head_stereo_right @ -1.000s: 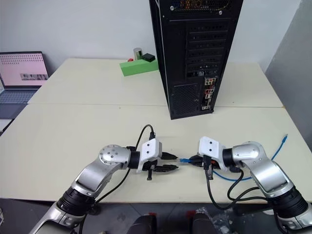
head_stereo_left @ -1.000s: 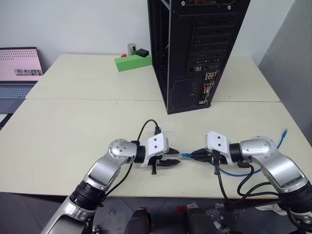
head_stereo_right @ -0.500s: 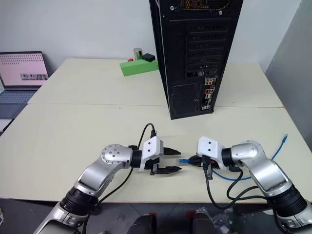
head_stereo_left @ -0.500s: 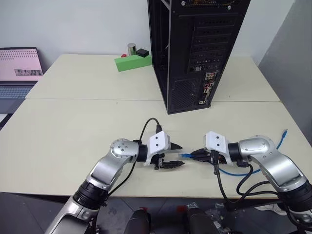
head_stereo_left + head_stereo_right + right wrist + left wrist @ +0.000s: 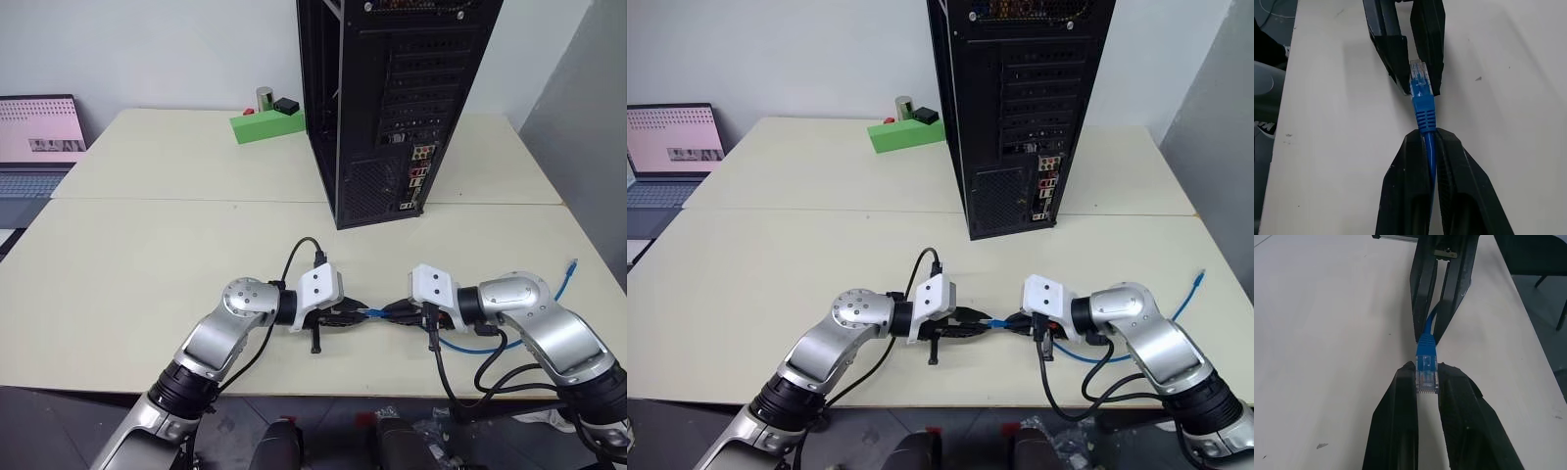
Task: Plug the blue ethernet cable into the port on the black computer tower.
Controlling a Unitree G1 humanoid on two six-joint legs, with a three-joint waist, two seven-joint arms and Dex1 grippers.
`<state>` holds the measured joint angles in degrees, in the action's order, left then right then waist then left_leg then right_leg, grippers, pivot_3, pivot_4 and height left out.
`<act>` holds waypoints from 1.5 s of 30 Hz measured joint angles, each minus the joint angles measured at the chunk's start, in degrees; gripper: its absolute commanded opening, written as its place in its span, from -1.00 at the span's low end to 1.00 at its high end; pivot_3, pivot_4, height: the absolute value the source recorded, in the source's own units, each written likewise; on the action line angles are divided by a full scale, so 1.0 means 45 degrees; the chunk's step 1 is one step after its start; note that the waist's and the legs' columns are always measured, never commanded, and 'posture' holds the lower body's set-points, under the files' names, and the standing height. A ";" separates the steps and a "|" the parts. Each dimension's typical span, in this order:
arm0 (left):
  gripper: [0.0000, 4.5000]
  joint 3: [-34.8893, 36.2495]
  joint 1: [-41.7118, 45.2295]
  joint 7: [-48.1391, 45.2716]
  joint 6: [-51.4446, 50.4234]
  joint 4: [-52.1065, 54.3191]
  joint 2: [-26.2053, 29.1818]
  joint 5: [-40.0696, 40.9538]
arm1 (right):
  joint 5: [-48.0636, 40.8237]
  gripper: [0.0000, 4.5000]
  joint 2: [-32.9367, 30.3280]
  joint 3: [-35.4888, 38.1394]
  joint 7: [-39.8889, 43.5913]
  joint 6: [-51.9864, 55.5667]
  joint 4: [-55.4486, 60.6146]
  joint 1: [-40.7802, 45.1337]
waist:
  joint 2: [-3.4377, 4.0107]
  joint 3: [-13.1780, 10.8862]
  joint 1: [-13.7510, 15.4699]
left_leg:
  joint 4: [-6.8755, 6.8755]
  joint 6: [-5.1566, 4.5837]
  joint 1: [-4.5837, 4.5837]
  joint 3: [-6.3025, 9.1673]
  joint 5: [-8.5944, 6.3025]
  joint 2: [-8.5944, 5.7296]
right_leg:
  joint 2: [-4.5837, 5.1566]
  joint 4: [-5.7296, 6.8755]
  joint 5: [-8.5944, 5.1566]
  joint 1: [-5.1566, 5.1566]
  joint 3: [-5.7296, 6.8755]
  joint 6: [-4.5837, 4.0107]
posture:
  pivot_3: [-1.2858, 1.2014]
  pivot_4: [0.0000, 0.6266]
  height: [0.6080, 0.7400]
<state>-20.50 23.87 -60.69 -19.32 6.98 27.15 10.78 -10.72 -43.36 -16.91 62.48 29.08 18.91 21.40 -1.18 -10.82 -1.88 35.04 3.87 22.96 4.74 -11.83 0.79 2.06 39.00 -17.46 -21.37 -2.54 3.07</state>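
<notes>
- Gripping the cable (image 5: 1428, 142) just behind its plug, the right gripper (image 5: 390, 311) has its fingers (image 5: 1405, 186) pressed shut on the blue cord.
- Left gripper (image 5: 353, 315) faces it tip to tip — its fingers (image 5: 1400, 401) are narrowed onto the clear plug (image 5: 1426, 374), one on each side, touching it.
- Between the two grippers a short stretch of blue boot and cord bridges the gap, just above the table (image 5: 147, 264).
- Both grippers sit near the table's front edge, pointing at each other, tilted slightly down.
- Behind the right gripper the cable loops back along the table's right side; its far end (image 5: 571, 264) pokes up near the right edge.
- Tower (image 5: 392, 98) stands upright well behind the grippers, its rear panel with slot covers and a small coloured connector panel (image 5: 419, 176) facing the robot.
- Port — too small to pick out among those connectors.
- Green block (image 5: 266, 124) lies at the table's back, left of the tower, with small items on top.
- Laptop (image 5: 37, 137) sits open at the far left, off the table.
</notes>
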 measured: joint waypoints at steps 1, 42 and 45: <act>-0.86 -0.0005 -0.0001 -0.0003 0.0028 -0.0010 0.0000 -0.0014 | 0.0017 -0.86 0.0000 -0.0007 0.0001 -0.0001 0.0000 0.0004 | 0.0000 0.0000 0.0001 | 0.0000 0.0000 0.0001 0.0001 0.0000 0.0000 | 0.0000 0.0000 0.0000 0.0000 0.0000 0.0000 | 0.03 -0.52 1.00; -0.86 0.1383 0.0973 0.5545 2.0306 -0.7362 0.0708 -0.6392 | -0.7412 0.41 0.2227 0.3725 -0.2014 0.5685 0.0735 -0.0371 | 0.0005 0.0003 0.0006 | -0.0001 -0.0001 0.0004 0.0003 0.0000 -0.0004 | 0.0006 0.0005 0.0009 -0.0001 0.0008 0.0007 | 0.03 -0.52 1.00; -0.86 0.1382 0.1080 0.5977 2.0327 -0.7360 0.0708 -0.6631 | -0.7430 0.41 0.2353 0.3598 -0.2217 0.5752 0.0733 -0.0267 | 0.0005 0.0003 0.0006 | -0.0001 -0.0001 0.0004 0.0003 0.0000 -0.0005 | 0.0006 0.0006 0.0009 -0.0001 0.0009 0.0007 | 0.03 -0.52 1.00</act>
<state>-14.28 28.74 -33.79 72.15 -26.14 30.34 -19.05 -44.15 -32.77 -0.72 52.50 54.96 22.21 20.20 -1.16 -10.80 -1.85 35.04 3.87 22.97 4.76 -11.83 0.77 2.08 39.02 -17.42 -21.37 -2.50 3.10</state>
